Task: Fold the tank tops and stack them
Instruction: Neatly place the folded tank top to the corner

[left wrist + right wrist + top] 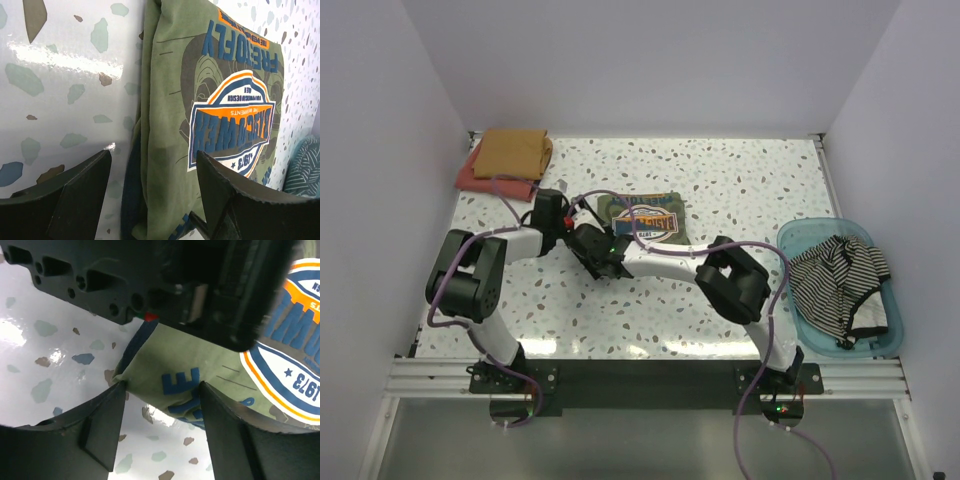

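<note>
Straddling the left edge of the olive tank top [642,218] on the bench [750,190], the left claw [152,157] and right claw [162,387] gape wide, holding nothing. If they pinch one layer only, the fold likely unravels.

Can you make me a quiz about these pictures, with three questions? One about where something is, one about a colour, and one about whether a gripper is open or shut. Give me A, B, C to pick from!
1. Where is the striped tank top?
A. in the blue basket
B. on the floor
C. hanging from an arm

2. What colour is the folded top lying on the red top?
A. pink
B. mustard
C. white

3. How is the left gripper at the green tank top?
A. shut and empty
B. shut on a sock
C. open

Answers:
1 A, the stripes show inside the basket at the right.
2 B, mustard cloth covers most of the red one.
3 C, its fingers stand wide apart.
</note>
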You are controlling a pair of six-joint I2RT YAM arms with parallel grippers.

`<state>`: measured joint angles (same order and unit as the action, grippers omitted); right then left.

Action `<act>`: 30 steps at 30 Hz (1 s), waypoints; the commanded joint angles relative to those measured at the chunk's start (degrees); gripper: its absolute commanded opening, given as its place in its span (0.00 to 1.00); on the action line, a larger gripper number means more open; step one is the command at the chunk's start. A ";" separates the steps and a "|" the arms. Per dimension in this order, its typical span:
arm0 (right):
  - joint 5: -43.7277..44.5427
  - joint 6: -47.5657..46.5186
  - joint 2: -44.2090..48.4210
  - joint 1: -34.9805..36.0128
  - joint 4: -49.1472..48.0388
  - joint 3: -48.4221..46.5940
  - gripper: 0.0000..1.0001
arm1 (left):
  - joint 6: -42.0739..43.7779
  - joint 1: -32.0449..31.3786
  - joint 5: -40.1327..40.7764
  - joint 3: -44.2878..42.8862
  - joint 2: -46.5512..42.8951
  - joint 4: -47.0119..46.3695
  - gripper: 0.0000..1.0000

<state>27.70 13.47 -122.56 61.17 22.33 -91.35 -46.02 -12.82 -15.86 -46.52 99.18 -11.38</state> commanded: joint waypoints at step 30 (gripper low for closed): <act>-20.40 11.75 13.05 -12.03 -11.69 10.93 0.15 | -6.35 -1.42 -2.77 5.64 3.22 -3.55 0.77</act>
<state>10.68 23.16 -112.42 49.04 13.89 -81.19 -49.41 -13.28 -16.82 -44.40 99.63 -16.56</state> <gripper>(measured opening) 0.193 0.759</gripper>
